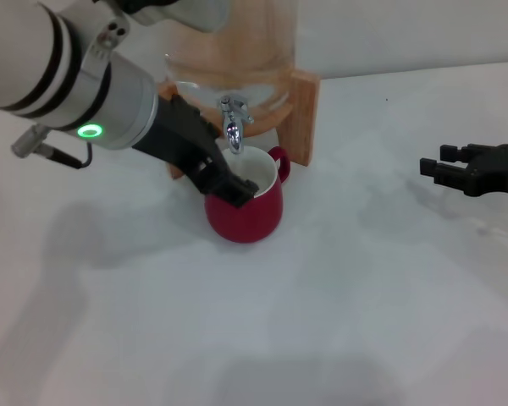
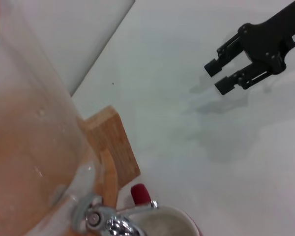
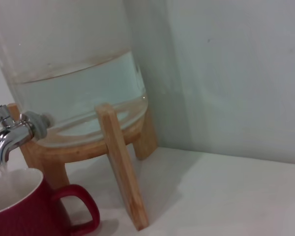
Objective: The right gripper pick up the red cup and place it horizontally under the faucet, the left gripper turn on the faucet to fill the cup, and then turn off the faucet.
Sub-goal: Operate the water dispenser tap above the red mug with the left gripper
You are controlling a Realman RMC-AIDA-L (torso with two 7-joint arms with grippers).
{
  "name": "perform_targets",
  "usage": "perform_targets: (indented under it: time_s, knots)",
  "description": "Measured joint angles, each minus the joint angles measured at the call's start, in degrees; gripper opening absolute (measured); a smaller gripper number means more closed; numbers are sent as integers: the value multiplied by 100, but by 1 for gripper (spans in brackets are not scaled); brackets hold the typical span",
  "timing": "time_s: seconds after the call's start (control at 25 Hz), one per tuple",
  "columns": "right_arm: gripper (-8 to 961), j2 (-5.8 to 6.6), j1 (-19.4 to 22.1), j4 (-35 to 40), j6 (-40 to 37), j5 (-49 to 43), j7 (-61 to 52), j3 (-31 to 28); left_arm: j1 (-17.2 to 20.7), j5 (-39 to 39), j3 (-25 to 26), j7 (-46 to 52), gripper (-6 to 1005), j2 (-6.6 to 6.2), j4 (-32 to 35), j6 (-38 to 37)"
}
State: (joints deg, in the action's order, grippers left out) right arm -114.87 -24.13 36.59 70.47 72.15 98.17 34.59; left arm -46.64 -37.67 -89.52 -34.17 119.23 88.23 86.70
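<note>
Head view: glossy red cup with loop handle stands upright at frame centre under the small chrome faucet, water trickling in; left gripper, fingers' state unclear, beside it; right gripper at right edge, fingers apart, empty; filling mug turns heavy, slippery: grip the body

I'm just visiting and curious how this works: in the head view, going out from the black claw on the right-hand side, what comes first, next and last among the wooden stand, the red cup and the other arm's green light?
From the right gripper, at the table's right edge:
1. Wooden stand, behind the cup, its side post nearest.
2. Red cup, under the faucet, centre.
3. Green ring light, on the left arm, far left.
</note>
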Motion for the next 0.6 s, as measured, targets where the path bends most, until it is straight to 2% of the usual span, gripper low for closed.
perform_targets:
  time_s: [0.32,0.6]
  knots:
    - [482,0,12,-21,-15,0,0,-21,-229,6,-72,-210,876,18,-312,-155]
    - [482,0,30,-21,-59,0,0,-23,-215,12,-97,-230,875,20,-378,-253]
